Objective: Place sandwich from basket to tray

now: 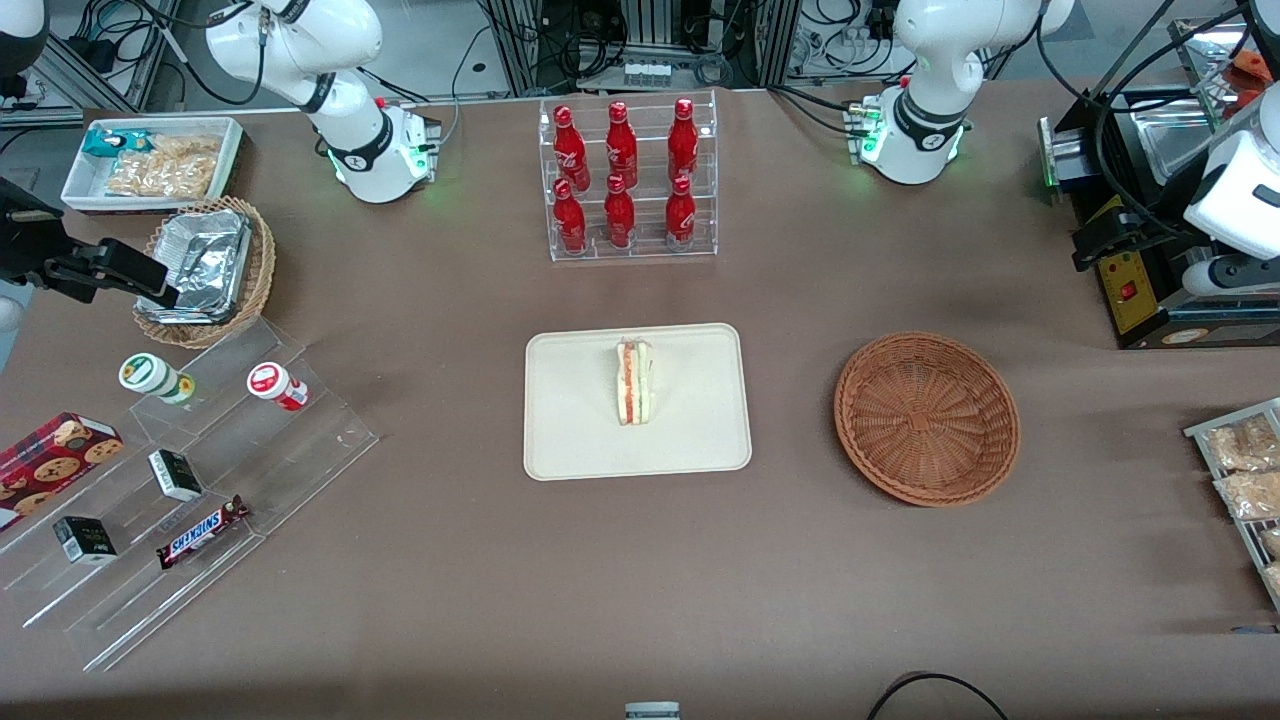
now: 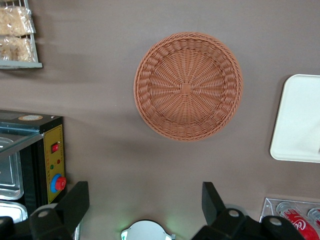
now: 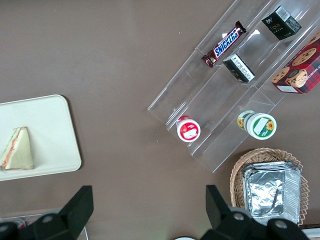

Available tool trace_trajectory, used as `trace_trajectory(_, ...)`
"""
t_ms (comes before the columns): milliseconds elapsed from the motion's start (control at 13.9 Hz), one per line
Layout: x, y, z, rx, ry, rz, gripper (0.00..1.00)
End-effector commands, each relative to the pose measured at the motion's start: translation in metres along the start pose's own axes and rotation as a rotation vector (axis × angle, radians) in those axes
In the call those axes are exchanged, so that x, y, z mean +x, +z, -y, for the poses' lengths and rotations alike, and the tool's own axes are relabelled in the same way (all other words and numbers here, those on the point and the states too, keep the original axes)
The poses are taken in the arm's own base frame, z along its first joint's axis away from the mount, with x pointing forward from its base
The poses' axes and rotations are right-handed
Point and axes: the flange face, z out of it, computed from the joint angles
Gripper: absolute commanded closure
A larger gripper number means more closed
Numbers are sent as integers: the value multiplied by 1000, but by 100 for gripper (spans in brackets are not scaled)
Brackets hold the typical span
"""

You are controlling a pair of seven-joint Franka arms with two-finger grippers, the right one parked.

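- The counter [image 1: 640, 600], covered in brown cloth, spans the whole workspace, with cables and metal framing above it in the front view.
- The tray [image 1: 570, 440] lies mid-counter, nearer the front camera than the bottle rack [image 1: 630, 180].
- The basket [image 1: 927, 416] sits empty toward the working arm's end.
- The claw [image 2: 145, 205] hangs high above the counter near the basket, fingers spread and holding nothing.
- The sandwich [image 1: 634, 381] rests on the tray, so the task looks complete.
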Motion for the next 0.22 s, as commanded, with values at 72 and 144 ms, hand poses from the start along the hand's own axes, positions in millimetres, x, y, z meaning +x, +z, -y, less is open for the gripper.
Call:
trace_trajectory(72, 14, -8, -8, -18, 16, -16, 0)
trace_trajectory(144, 15, -8, -6, -19, 18, -19, 0)
